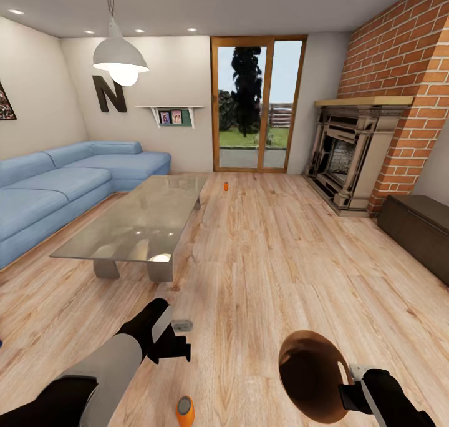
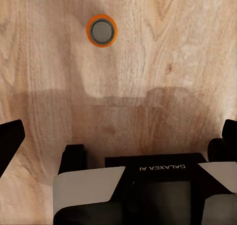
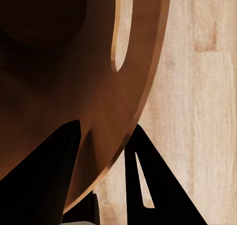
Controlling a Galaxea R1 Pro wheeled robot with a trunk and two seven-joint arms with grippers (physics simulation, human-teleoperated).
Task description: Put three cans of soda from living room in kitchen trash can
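So we have one orange can point(image 1: 184, 409) standing upright on the wood floor point(image 1: 262, 258) just below and ahead of our left gripper point(image 1: 169, 347), whose wrist camera looks straight down on the can's silvery top. That gripper's fingers are spread wide with nothing between them. Our right gripper point(image 3: 101, 173) is clamped on the rim of the trash can point(image 1: 312, 376), one finger inside the wall and one outside, and carries the copper-brown bin tilted beside us, its mouth turned towards the left hand. We cannot see any can inside it from here. A second orange can point(image 1: 224, 185) stands far ahead of both hands, beyond the glass table point(image 1: 140, 218) and near the glass doors point(image 1: 259, 102). By our judgement the task is at an early stage: at least two cans are yet to be collected, and the bin is yet to go to the kitchen.
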